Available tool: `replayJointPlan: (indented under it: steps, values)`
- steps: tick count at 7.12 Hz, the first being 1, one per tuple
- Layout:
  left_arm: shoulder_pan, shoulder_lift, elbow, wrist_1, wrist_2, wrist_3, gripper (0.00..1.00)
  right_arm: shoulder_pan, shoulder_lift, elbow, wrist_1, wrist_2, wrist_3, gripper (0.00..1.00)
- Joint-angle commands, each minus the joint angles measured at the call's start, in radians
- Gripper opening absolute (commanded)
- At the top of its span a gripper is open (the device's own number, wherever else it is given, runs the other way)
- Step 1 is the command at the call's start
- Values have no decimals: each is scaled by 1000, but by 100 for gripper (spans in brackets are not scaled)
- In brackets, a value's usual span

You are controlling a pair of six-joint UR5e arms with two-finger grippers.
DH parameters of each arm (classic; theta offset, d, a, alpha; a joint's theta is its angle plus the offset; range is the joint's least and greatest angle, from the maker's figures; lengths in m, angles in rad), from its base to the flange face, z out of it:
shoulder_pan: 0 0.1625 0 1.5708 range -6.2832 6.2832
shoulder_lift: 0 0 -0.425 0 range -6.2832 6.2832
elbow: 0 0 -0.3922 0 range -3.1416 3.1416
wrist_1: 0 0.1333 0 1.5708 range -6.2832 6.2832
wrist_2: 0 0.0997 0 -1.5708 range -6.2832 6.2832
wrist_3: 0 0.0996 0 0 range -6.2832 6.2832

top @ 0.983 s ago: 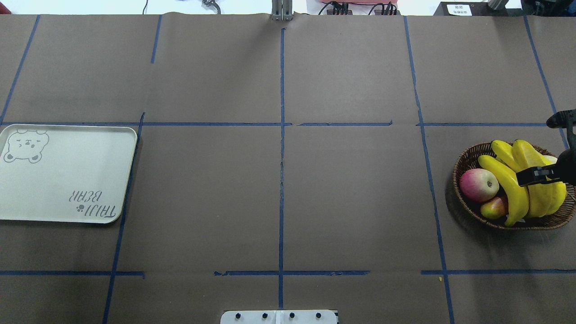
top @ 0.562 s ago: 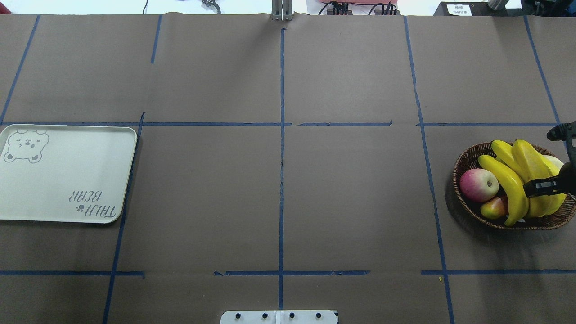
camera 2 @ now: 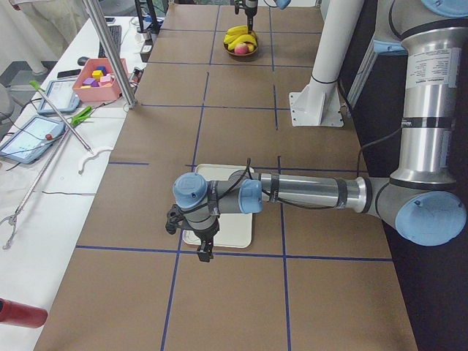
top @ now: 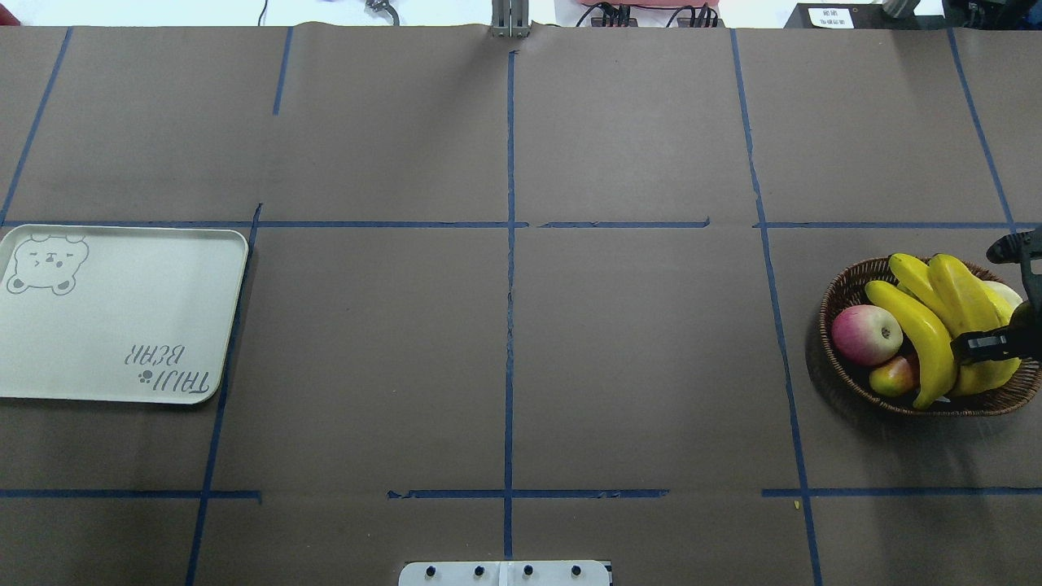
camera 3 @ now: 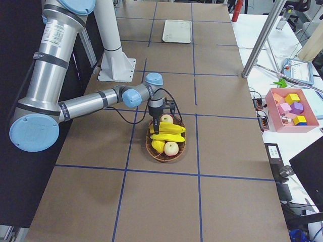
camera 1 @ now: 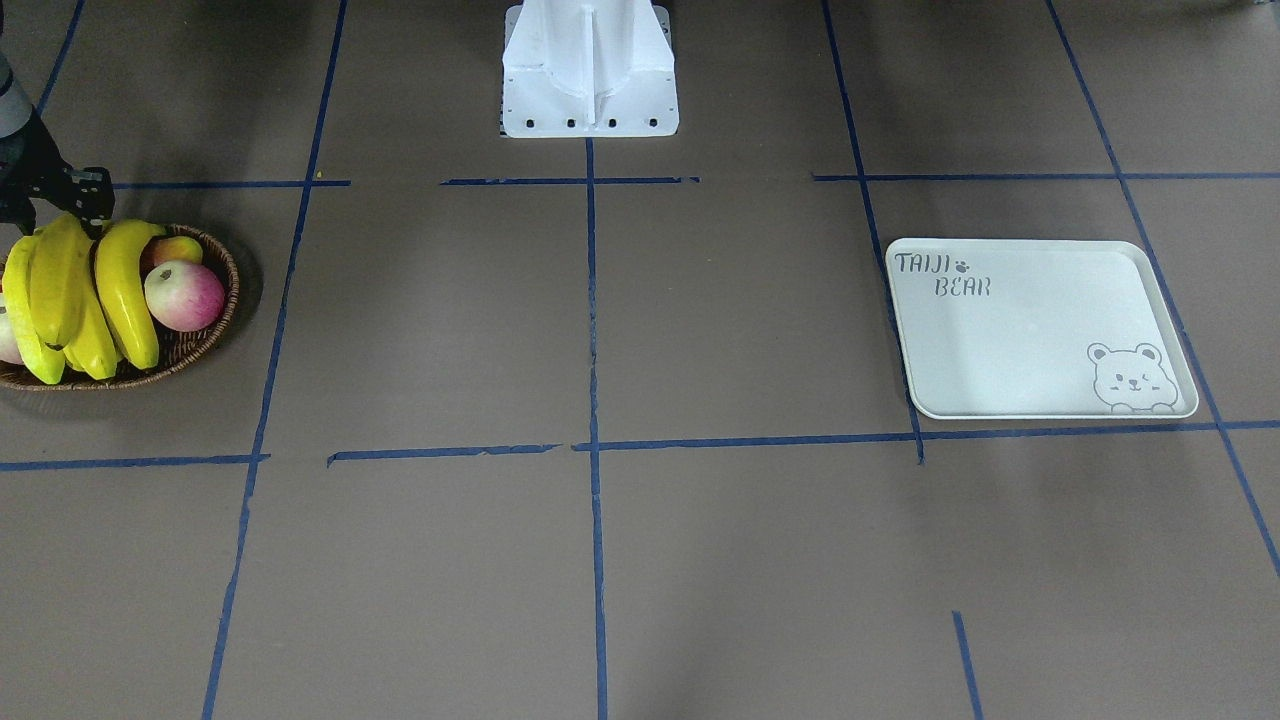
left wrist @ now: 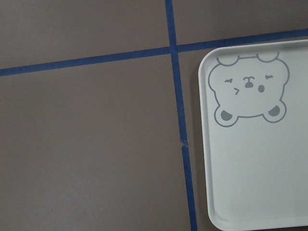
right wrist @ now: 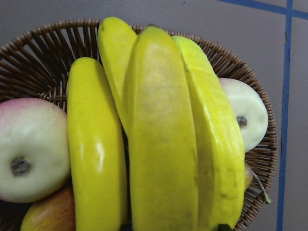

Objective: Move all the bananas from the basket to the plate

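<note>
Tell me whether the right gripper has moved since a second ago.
Yes. In the overhead view the right gripper has slid toward the robot's side across the basket.

Directly beneath the right hand [top: 977, 297], the bananas [top: 924, 325] lie packed side by side and fill the middle of the basket [top: 830, 301]. The fingers stand partly open over the bunch. Toward the table middle from the hand, an apple [top: 865, 334] and a smaller reddish fruit [top: 894, 376] block the gap beside the bunch. On the opposite side a pale fruit [right wrist: 245, 115] does the same. Between basket and plate [top: 122, 325] the table [top: 635, 350] offers open surface. The white arm base [camera 1: 590, 70] stands at the robot-side edge. Beneath the left hand [camera 2: 191, 238], plate edge and table lie unobstructed.
</note>
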Motion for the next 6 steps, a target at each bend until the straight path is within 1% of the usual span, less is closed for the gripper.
replayJointPlan:
  steps: [1,2,3,5,6]
  values:
    - [0,0,0,0,0,0,100,-4,0,-9,0,-1,-3,39]
    - [0,0,0,0,0,0,100,-4,0,-3,0,-1,-5,9]
    - [0,0,0,0,0,0,100,-1,3,1,0,-1,-18,1]
    - [0,0,0,0,0,0,100,14,-12,64,-14,6,-51,0]
    - [0,-1,0,0,0,0,100,38,-35,91,-24,12,-118,0]
